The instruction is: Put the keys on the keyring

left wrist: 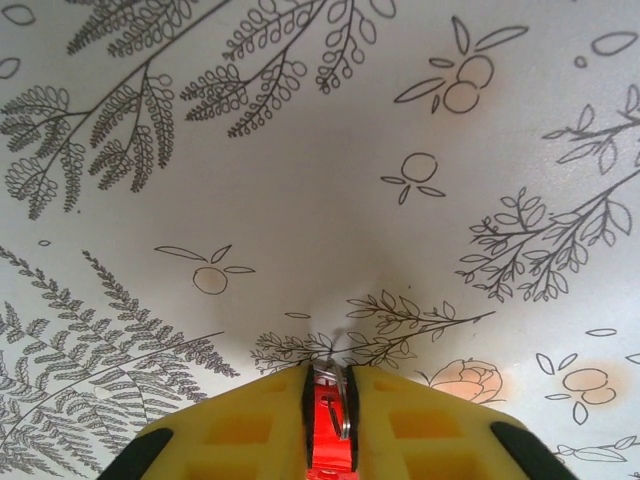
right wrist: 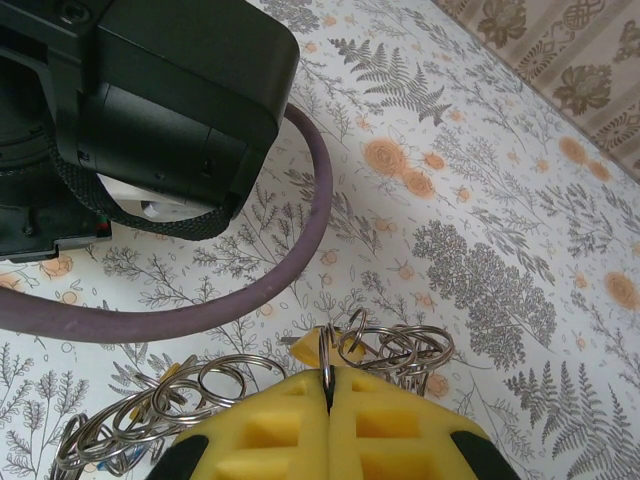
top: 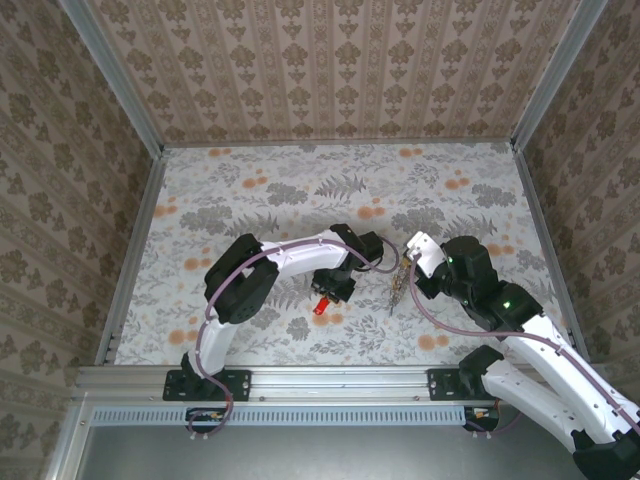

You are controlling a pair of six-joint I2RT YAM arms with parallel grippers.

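A key with a red head point(left wrist: 327, 432) is between the yellow fingers point(left wrist: 240, 425) of my left gripper point(left wrist: 328, 376), which is part open around it low over the table. A small silver split ring point(left wrist: 343, 405) lies against the red head. From above, the red key point(top: 322, 306) pokes out below the left gripper point(top: 333, 292). My right gripper point(right wrist: 328, 378) is shut on one loop of the keyring point(right wrist: 400, 350), a chain of silvery rings spilling to both sides. A yellow key head point(right wrist: 308, 348) sits among the rings. The keyring point(top: 396, 292) hangs from the right gripper point(top: 404, 268).
The left arm's black wrist housing point(right wrist: 150, 110) and its purple cable point(right wrist: 250, 290) sit close in front of the right gripper. The floral tabletop point(top: 300, 190) is walled by patterned panels at the back and both sides.
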